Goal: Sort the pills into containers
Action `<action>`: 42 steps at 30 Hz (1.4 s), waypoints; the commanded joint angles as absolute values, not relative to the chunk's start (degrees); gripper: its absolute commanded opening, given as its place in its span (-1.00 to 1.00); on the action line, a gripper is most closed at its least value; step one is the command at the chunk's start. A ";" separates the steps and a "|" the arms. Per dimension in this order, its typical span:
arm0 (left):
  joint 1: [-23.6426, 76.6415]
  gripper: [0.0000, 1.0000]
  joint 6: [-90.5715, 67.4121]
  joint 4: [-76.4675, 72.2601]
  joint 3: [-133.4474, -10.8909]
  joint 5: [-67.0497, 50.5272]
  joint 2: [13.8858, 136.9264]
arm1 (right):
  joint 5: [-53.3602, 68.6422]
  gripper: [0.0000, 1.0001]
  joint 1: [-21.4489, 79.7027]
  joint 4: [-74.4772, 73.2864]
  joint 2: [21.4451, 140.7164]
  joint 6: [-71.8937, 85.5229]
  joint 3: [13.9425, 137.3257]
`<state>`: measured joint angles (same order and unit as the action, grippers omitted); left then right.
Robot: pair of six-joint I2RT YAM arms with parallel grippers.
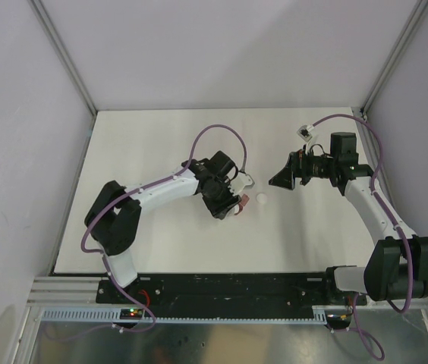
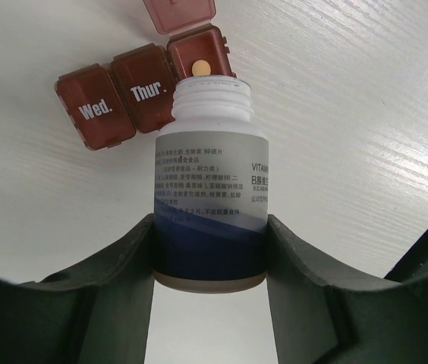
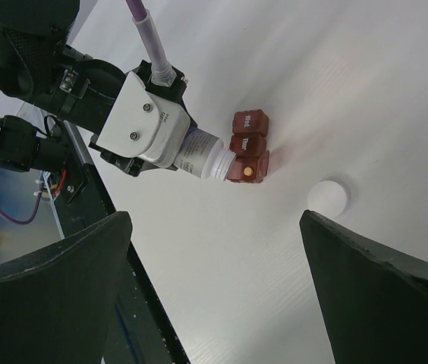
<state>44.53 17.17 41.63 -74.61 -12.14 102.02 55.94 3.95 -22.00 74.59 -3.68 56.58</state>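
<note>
The dark red pill box lies on the white table, a strip of three compartments. Those marked "Wed." and "Thur." are closed; the third has its lid up and holds one yellow pill. My left gripper is shut on a white uncapped bottle, tilted with its mouth at the open compartment. The box and bottle also show in the right wrist view. My right gripper is open and empty, above the table to the right of the box.
The bottle's white cap lies on the table just right of the box and also shows in the right wrist view. Grey walls with metal posts enclose the table. A black rail runs along the near edge.
</note>
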 commanded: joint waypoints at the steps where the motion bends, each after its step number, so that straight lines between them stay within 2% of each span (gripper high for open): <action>1: 44.84 -1.00 18.85 41.84 -77.24 -11.86 101.64 | 56.94 0.99 3.78 -21.20 74.78 -4.39 56.62; 42: 45.46 -1.00 20.38 43.11 -79.46 -9.42 102.32 | 56.58 0.99 3.70 -21.27 75.19 -4.41 56.60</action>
<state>45.17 18.68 43.03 -76.97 -10.13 102.37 55.94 3.92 -22.02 75.05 -3.68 56.58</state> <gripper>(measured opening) 0.559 0.996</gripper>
